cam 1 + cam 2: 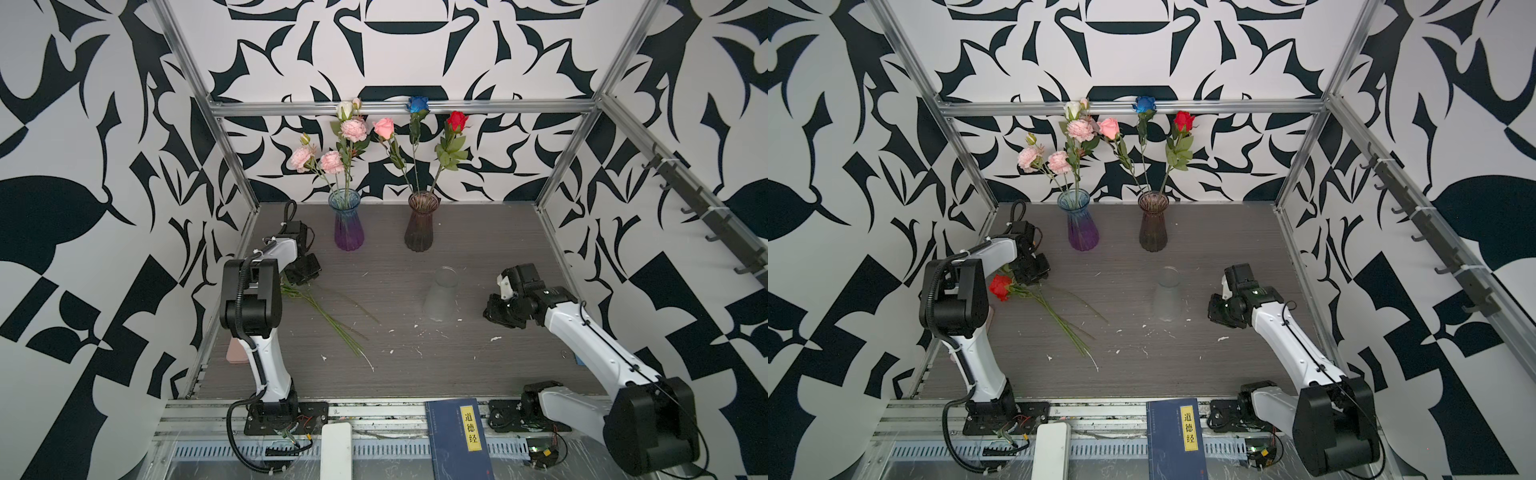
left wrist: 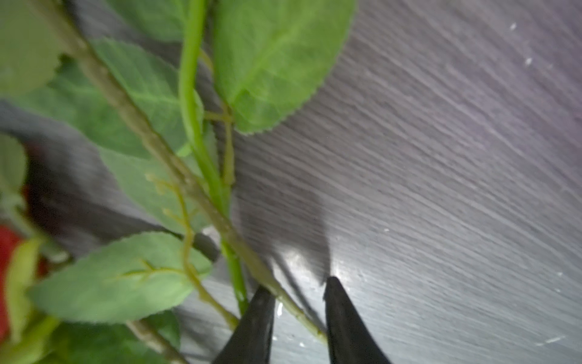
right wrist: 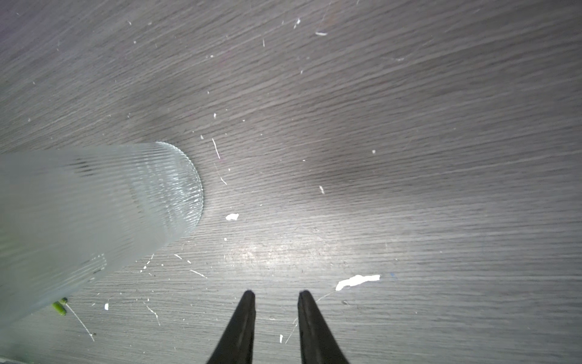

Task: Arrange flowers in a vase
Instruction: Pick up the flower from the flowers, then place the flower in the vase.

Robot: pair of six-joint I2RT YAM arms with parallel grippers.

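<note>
**Condition.** The left fingers (image 2: pixel 332 293) are spread by a narrow gap. One pale stem (image 2: pixel 296 312) of the loose flowers (image 1: pixel 1000 287) runs through that gap, close against one finger, and is not yet pinched. The right fingers (image 3: pixel 247 312) are also held slightly apart, with only bare desk (image 3: pixel 409 157) between them. The clear vase (image 3: pixel 94 205) stands empty just beside the right fingers and well apart from the left fingers.

**Hazards.** A brighter second stem (image 2: pixel 236 277) and several leaves (image 2: pixel 126 277) lie just outside the gap. If the fingers are closed as placed, a leaf or the neighbouring stem may be caught and two flowers lifted together. A thin stem gripped far from its bloom may pivot or slip when raised. The vase looks light and may be tipped if a stem is pressed against its rim while unsupported.

**Limits of view.** In a top view the blooms are covered by the left arm (image 1: pixel 249 299). In the left wrist view only a blurred red edge (image 2: pixel 6 252) is shown. It cannot be told which bloom belongs to the stem in the gap, nor whether the second finger touches it.
</note>
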